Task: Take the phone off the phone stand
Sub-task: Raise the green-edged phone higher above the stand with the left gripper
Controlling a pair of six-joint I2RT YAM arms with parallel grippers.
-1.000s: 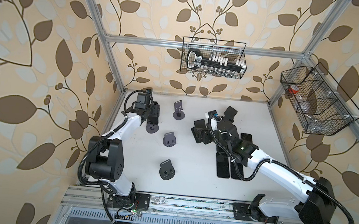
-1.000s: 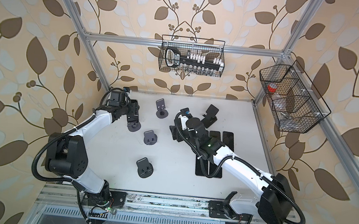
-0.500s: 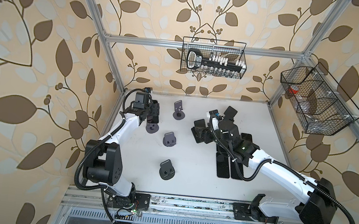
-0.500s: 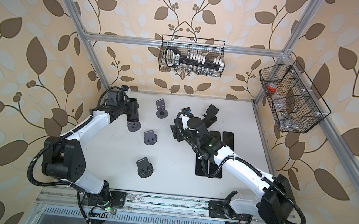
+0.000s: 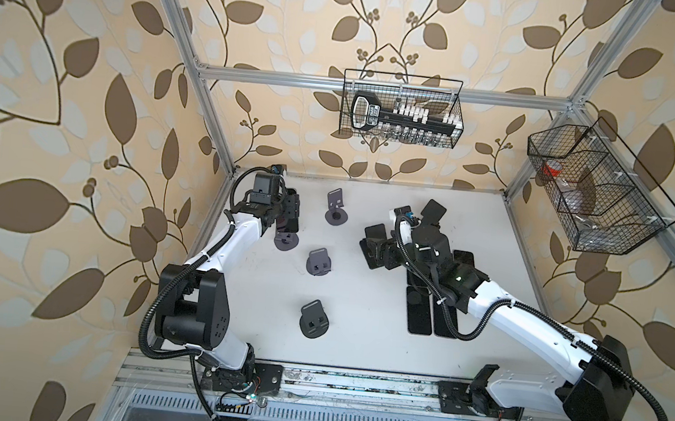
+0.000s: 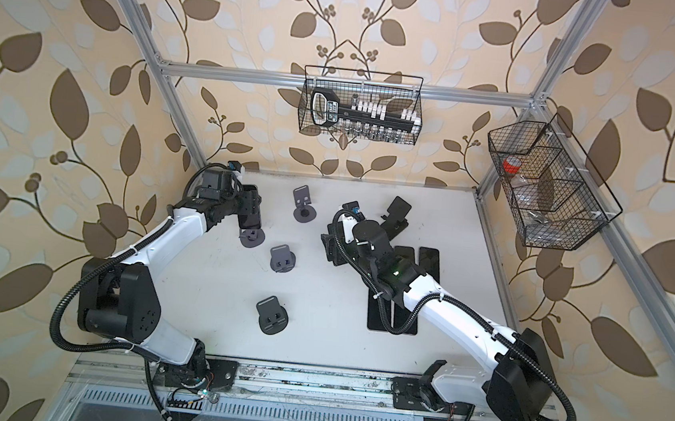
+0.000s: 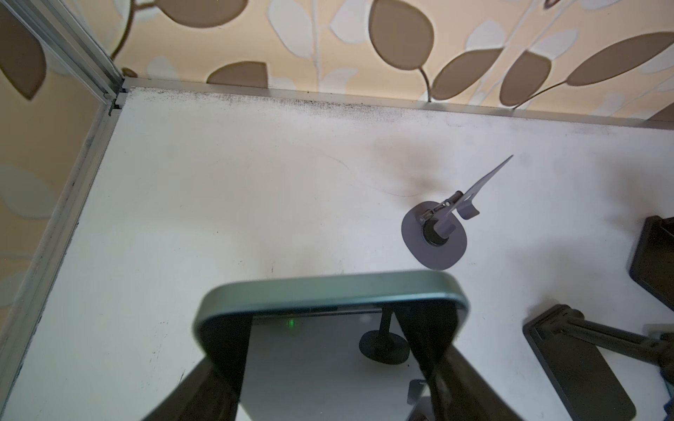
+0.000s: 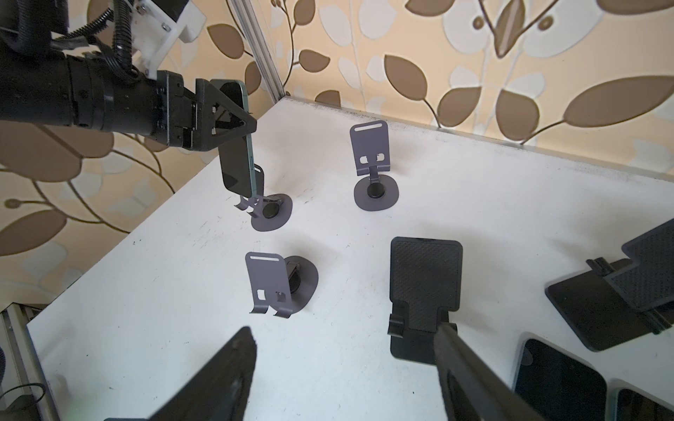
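Phone has risen off its stand (another stand nearby).

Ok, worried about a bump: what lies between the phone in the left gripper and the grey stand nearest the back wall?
Nothing but bare table separates the phone from that grey stand; the left wrist view shows it plainly.
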